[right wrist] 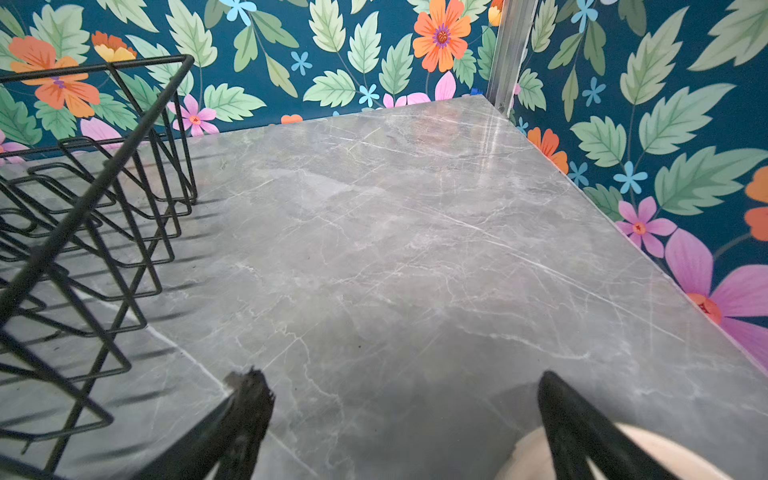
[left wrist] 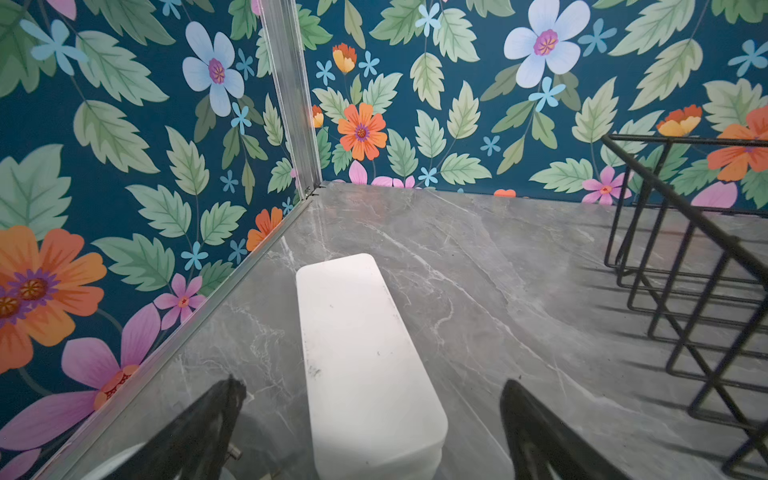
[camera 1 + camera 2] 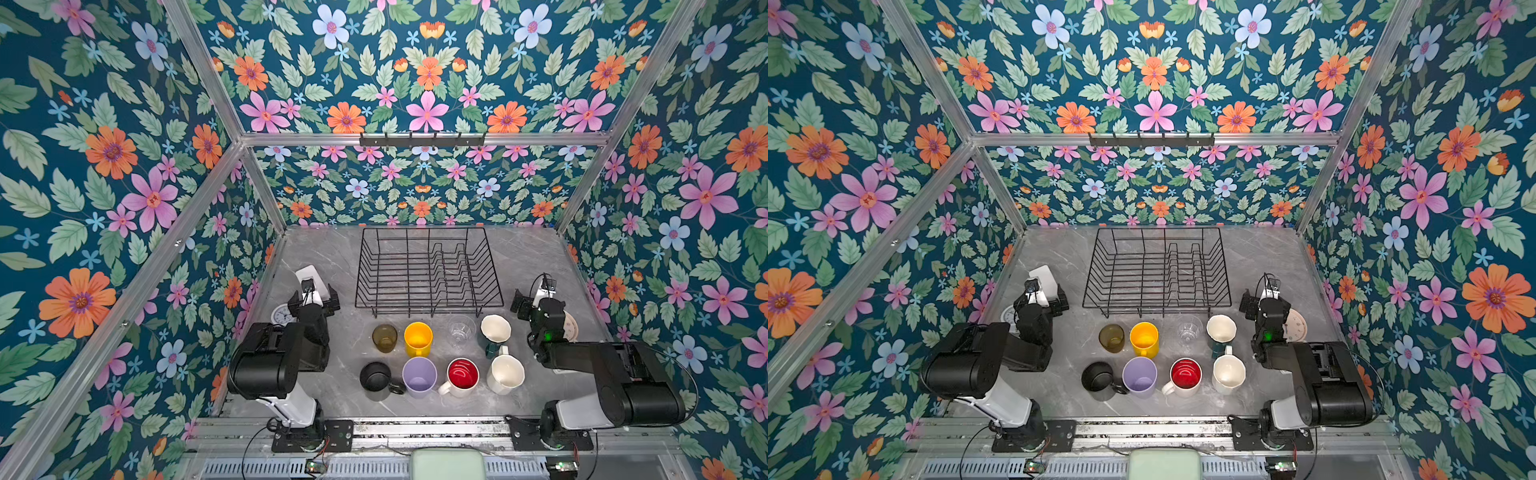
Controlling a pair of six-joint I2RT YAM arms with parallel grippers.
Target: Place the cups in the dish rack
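Eight cups [image 3: 419,374], two rows, beside dish rack [image 3: 415,306] (left pincer [image 2: 372,383], right pincer [image 1: 399,376] agape).

No readable text, label, brand or number is found in any view. Marks on the small white clock dial [image 3: 281,314], at middle left, are too small to be read.

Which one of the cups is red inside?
The white mug in the nearer row, between the lilac tumbler and the cream mug; no other cup shows red.
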